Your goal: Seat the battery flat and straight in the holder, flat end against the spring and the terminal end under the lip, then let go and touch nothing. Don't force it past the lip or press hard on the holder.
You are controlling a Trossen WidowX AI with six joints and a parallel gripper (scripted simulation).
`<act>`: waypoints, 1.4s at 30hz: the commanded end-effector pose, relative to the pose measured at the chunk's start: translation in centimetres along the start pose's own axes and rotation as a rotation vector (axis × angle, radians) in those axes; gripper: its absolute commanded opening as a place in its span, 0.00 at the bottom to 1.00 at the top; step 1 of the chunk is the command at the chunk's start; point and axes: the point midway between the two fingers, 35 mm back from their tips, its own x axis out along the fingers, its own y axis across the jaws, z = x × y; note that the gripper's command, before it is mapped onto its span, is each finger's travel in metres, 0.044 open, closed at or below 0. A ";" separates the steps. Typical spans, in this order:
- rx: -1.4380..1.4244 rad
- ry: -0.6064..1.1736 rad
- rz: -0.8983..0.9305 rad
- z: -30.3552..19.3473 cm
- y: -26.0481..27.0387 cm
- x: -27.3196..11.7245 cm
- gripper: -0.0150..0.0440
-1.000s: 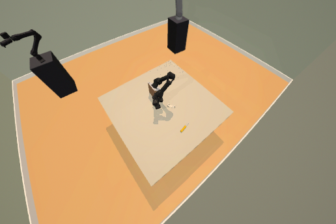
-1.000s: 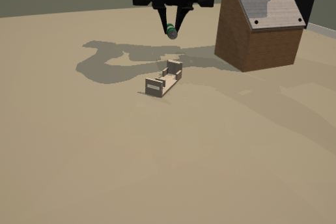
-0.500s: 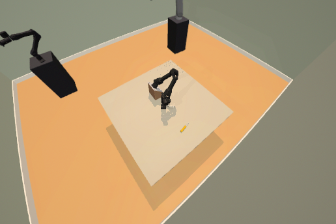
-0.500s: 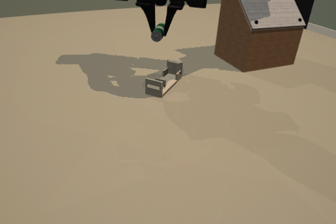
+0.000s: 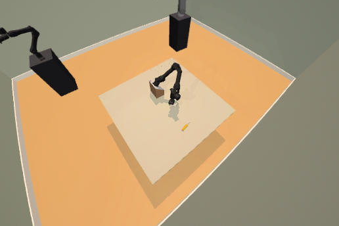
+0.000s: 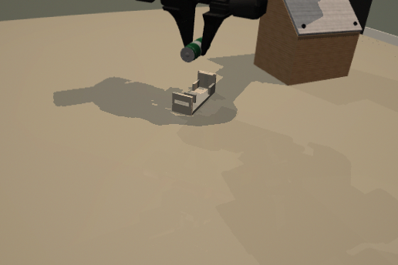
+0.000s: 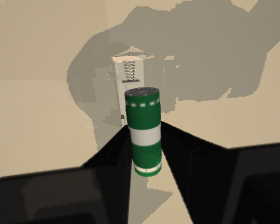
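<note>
Logging near to far from the top view: a slim yellow-handled tool (image 5: 185,127) lies on the pale tabletop (image 5: 158,155) (image 6: 116,197) (image 7: 26,110), near side. In the exterior view I have the off-white open battery holder (image 6: 183,108) (image 7: 118,82) standing on the tabletop, its dark coiled spring (image 7: 130,71) visible by wrist camera. Above and apart from it, the black parallel-jaw gripper (image 5: 173,103) (image 6: 196,48) (image 7: 143,128) is partly closed, clamped on the green cylindrical battery with a white band (image 6: 192,51) (image 7: 146,134). Battery unseated; flat grey end faces the holder's spring end in the wrist view. Farther right in the exterior view, a brown wooden wedge with a metal plate (image 5: 159,93) (image 6: 308,60) carries my black arm (image 5: 178,77). Beyond the tabletop: a black pedestal (image 5: 54,75) at left, another black pedestal (image 5: 179,33) at the far back near the centre, each bearing an arm.
</note>
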 end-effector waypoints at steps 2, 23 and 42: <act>0.027 -0.001 0.003 0.5 0.5 -0.1 0.39; 0.009 0.260 0.008 -0.3 0.6 4.0 0.39; 0.009 0.395 0.011 0.3 0.6 4.9 0.39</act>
